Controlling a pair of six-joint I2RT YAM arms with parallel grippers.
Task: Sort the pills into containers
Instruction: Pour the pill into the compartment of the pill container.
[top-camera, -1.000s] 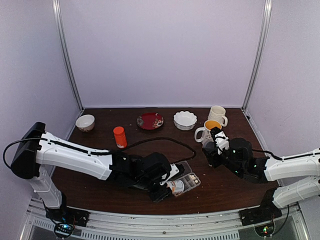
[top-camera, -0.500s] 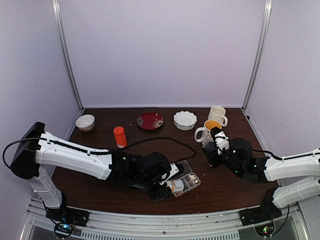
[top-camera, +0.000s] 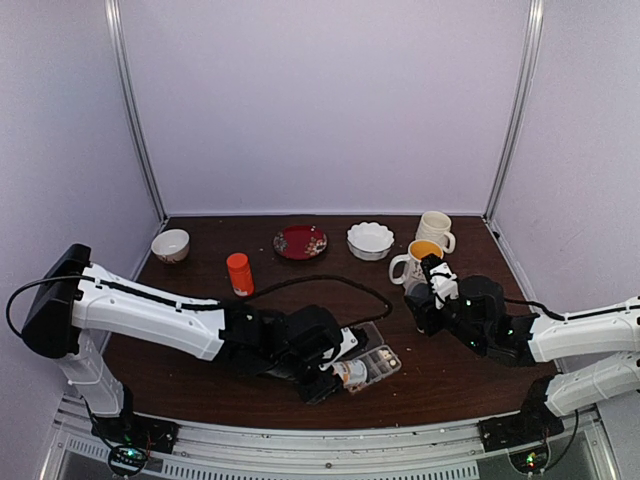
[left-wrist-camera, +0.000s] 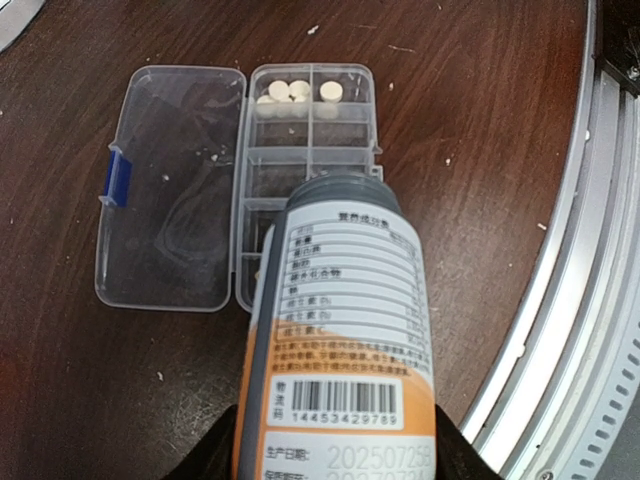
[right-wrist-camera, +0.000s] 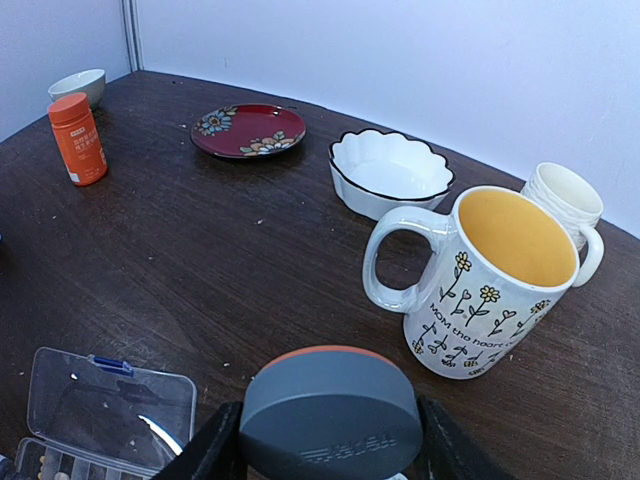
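Looks barely started: a few white round pills (left-wrist-camera: 290, 92) sit in the end compartments (left-wrist-camera: 352, 108) of the clear plastic organiser box (left-wrist-camera: 376, 125), left gripper (left-wrist-camera: 338, 452) holds the white-labelled amber bottle (left-wrist-camera: 345, 320) over it, right gripper (right-wrist-camera: 330, 445) holds the grey cap (right-wrist-camera: 330, 410) well away.

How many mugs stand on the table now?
2. The flowered mug, yellow inside, stands at the back right. The white mug is just behind it, partly covered by it. Nothing suggests a hidden third.
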